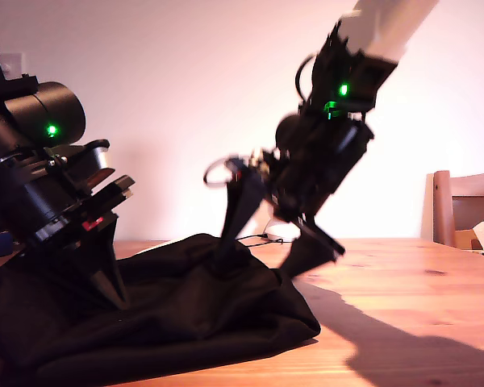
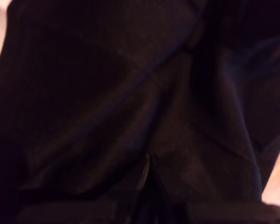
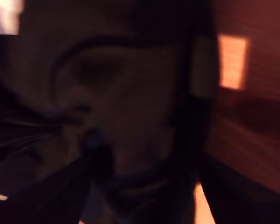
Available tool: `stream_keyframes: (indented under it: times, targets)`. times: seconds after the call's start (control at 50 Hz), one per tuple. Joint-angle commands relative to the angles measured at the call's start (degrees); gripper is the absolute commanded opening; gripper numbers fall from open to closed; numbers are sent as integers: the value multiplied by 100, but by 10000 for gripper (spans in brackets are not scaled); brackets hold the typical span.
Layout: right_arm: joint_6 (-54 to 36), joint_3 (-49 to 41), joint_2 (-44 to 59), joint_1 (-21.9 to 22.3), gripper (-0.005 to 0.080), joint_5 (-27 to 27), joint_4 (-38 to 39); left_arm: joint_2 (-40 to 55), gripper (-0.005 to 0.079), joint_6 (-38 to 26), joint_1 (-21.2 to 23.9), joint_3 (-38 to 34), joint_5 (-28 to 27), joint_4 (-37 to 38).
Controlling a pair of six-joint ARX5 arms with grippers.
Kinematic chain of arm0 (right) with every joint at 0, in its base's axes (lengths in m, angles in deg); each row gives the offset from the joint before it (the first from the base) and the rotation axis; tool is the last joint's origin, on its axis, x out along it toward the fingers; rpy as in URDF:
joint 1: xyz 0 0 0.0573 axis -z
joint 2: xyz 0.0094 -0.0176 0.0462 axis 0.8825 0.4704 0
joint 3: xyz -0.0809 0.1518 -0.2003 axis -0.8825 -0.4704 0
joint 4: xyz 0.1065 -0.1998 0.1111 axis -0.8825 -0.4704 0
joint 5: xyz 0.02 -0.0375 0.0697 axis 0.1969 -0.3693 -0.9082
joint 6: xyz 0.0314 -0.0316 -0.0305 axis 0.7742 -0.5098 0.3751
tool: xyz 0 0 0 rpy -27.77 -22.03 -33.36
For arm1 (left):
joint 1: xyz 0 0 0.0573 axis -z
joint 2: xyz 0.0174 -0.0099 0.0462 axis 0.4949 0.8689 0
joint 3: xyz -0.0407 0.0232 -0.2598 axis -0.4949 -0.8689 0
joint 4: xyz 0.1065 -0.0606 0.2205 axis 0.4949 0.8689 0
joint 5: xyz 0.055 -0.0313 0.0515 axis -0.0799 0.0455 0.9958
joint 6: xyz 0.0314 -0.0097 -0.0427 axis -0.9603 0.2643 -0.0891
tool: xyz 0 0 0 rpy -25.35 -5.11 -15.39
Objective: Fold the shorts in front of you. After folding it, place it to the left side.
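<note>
While the black shorts (image 1: 169, 314) lie bunched on the wooden table (image 1: 403, 322), both grippers press into them (whether either is clamped on cloth I cannot tell); any lift risks dragging the heap unevenly.

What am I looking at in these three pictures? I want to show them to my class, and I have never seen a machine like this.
Two robot arms are working over a wooden table. The wide picture comes from a camera standing off the arms; the other two come from cameras riding on each gripper. Black shorts lie crumpled on the table. Both arms reach down onto the cloth: one at the exterior view's left, one near its middle. The wrist pictures are dark and blurred, filled mostly with the fabric, so I cannot tell which arm is which, nor whether either gripper holds cloth.
</note>
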Motion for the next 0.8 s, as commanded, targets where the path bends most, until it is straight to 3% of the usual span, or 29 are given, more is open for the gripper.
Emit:
stream_keyframes:
  times: [0.0, 0.08, 0.16, 0.36, 0.58, 0.78]
  targets:
    - [-44, -61, 234, -50, 633, 87, -7, 4, -11, -28, 13, -122, -4, 4]
    - [-90, -61, 236, -79, 626, 26, 4, 4, -11, -31, 13, -122, -4, 13]
    - [-151, -61, 236, -111, 530, -125, -13, 4, -11, -52, 13, -122, -4, 31]
    - [-140, -61, 236, -179, -17, -136, 114, 4, -14, -136, 120, -122, 0, -22]
    - [173, -61, 232, -83, -11, 166, 256, 39, -17, 24, 516, -122, 160, -459]
    - [168, -61, 208, 245, -11, 522, -160, 37, -17, 160, 758, -98, 345, -741]
